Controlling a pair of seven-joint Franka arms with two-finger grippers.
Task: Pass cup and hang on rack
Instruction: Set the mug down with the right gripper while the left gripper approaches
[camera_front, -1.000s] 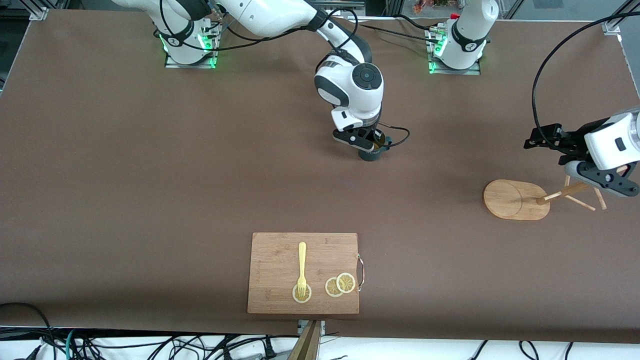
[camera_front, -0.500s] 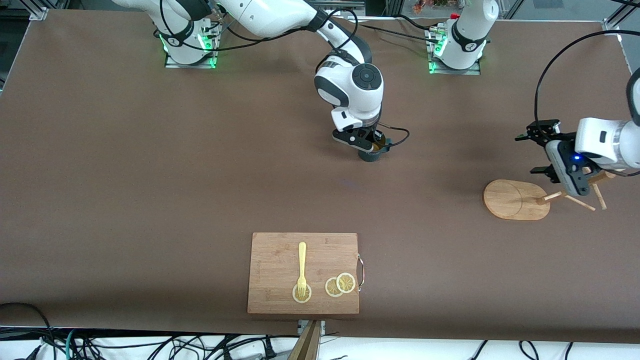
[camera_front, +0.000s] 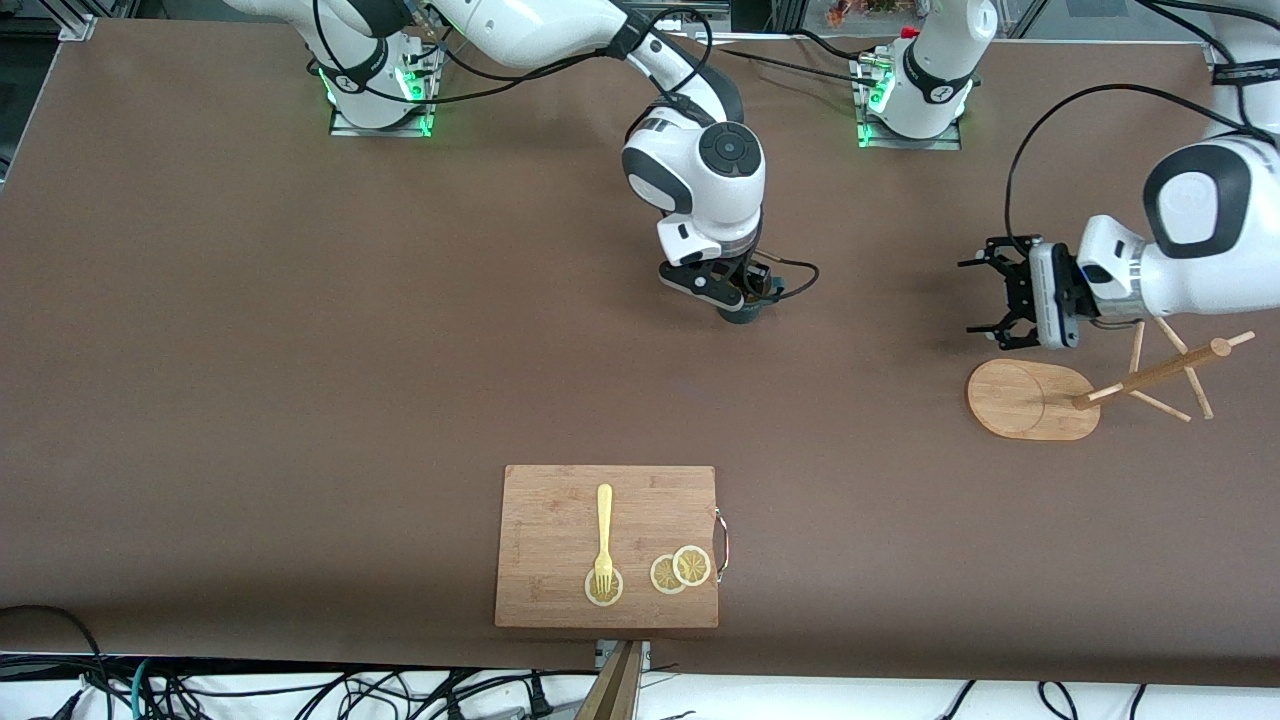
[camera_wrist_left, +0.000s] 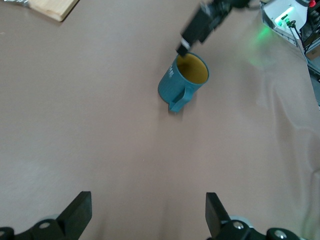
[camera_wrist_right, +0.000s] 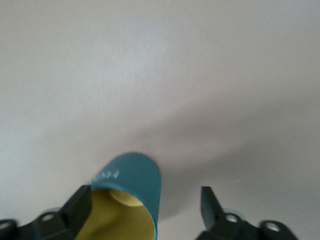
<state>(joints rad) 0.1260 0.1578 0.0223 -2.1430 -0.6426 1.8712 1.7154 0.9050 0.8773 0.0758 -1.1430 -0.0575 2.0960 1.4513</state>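
Note:
The dark teal cup stands on the brown table near its middle, mostly hidden under my right gripper. In the right wrist view the gripper is open. One finger is at the cup's yellow-lined rim and the other stands clear of its wall. The left wrist view shows the cup with its handle facing that camera. My left gripper is open and empty, in the air beside the rack, pointing toward the cup. The left wrist view shows it open.
A wooden cutting board with a metal handle lies near the front camera. It carries a yellow fork and lemon slices. The rack's pole and pegs lean toward the left arm's end of the table.
My left gripper has swung away from the rack's pegs and turned toward the cup. My right gripper has shifted only slightly at the cup.

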